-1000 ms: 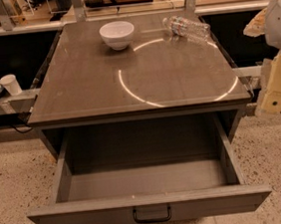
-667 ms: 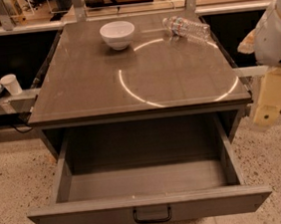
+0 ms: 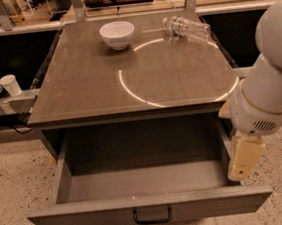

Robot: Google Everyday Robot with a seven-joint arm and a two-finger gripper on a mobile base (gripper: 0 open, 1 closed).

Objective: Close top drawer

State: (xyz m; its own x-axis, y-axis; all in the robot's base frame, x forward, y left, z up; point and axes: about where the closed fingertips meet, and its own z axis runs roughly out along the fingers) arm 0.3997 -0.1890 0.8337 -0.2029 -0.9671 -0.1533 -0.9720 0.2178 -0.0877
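Note:
The top drawer (image 3: 150,210) is a wide grey metal drawer pulled far out of the cabinet, and its inside looks empty. A small dark bar handle (image 3: 152,216) sits at the centre of its flat front. My white arm (image 3: 274,85) comes in from the right. The cream-coloured gripper (image 3: 243,158) hangs at its end, over the drawer's right side wall and just behind the right end of the front panel. No other drawers are in view.
The cabinet's brown top (image 3: 93,84) carries a white bowl (image 3: 117,34) at the back and a clear plastic bottle (image 3: 187,27) lying on its side at the back right. A low shelf at left holds a white cup (image 3: 11,84). Speckled floor surrounds the drawer.
My arm has moved left and down, bringing the gripper from beside the cabinet to the drawer's right side. The drawer has not moved.

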